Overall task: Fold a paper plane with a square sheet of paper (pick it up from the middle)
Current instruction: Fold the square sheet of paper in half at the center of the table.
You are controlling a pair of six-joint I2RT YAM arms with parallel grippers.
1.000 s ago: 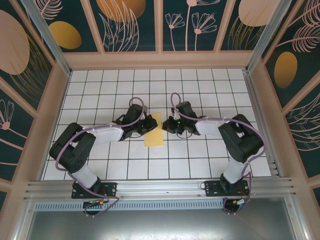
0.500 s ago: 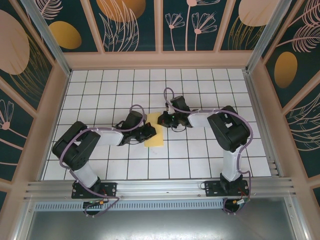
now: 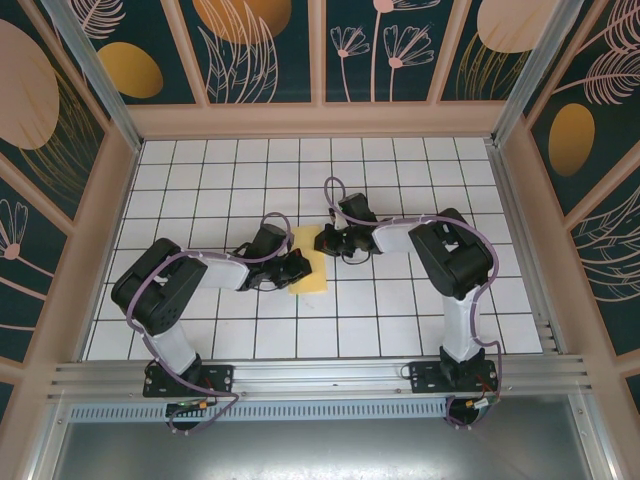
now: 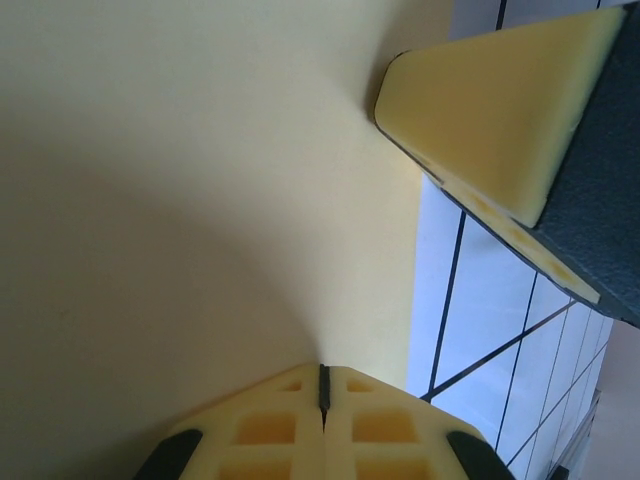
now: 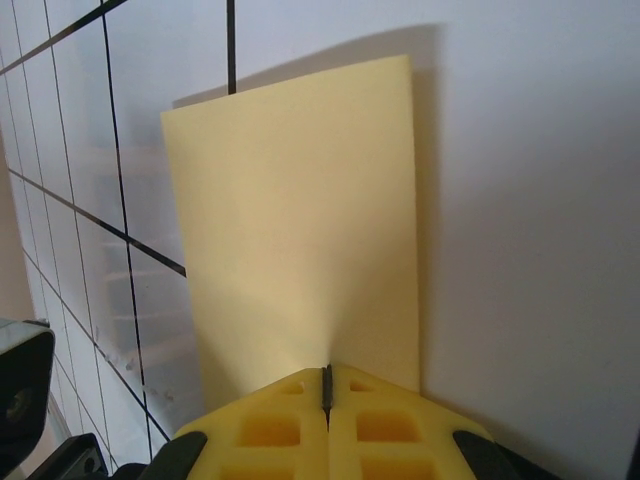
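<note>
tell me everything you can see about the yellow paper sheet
The yellow paper sheet is thin, plain and matte. It shows as a tall narrow rectangle, likely folded in half, lying flat on the white tiled table. The shut left end effector presses its tips on it from the left. The shut right end effector meets its right edge near the far end.

square sheet of paper (image 3: 313, 278), part-hidden under left claw (image 3: 296, 266), right claw (image 3: 323, 240)
</note>
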